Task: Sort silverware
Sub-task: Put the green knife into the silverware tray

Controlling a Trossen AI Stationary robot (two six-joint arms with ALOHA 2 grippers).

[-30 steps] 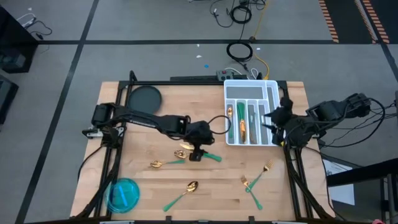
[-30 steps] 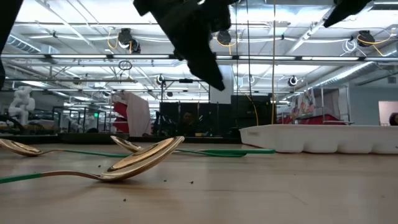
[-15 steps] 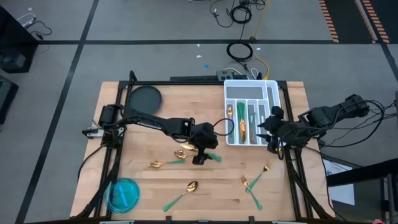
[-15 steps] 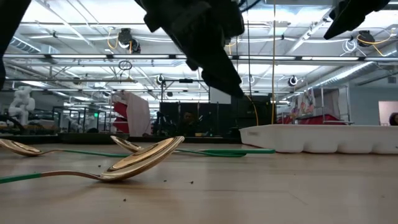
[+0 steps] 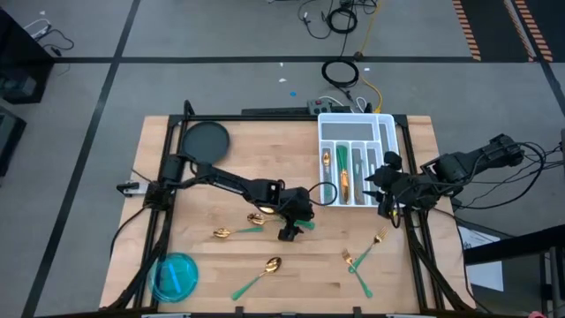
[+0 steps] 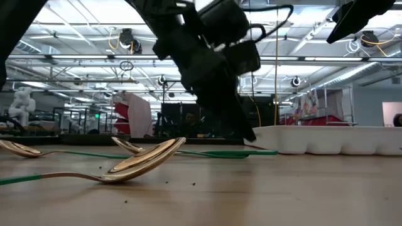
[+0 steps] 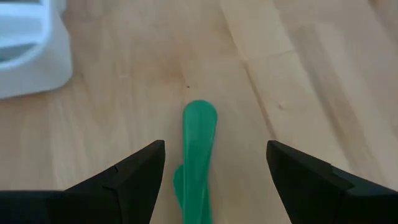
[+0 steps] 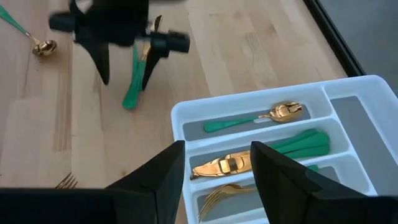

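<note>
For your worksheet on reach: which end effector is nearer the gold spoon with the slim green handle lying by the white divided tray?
Left. The left end effector straddles the spoon's green handle; the right end effector hangs over the white divided tray.

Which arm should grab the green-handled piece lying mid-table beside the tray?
Left. The left gripper is open and already down over that green handle, one finger on each side. The right gripper, also open, hangs by the white tray, farther from it.
</note>
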